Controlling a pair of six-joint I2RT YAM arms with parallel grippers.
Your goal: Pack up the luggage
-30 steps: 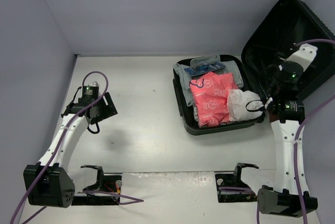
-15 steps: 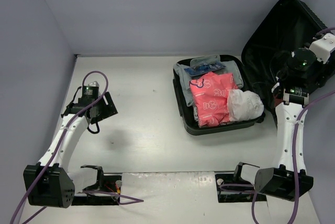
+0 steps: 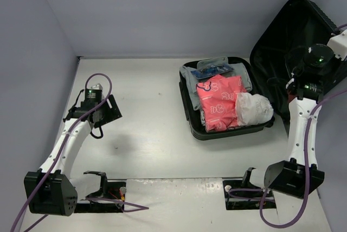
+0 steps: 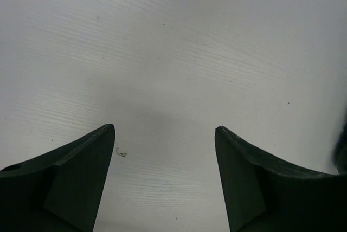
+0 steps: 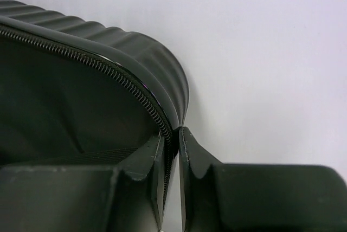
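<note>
Right wrist view: the right gripper [image 5: 172, 146] is clenched on the zippered lid edge of the luggage [image 5: 81, 96], which lies open at the far right of the table [image 3: 152, 113], lid upright. The left gripper [image 4: 165, 131] hangs spread above the table, well apart from the luggage.

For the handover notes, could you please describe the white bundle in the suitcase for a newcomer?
Find the open black suitcase at the table's far right. In its near right corner, against the pink garment, lies the white bundle. It alone is white and crumpled; its neighbours are pink, grey and blue.
</note>
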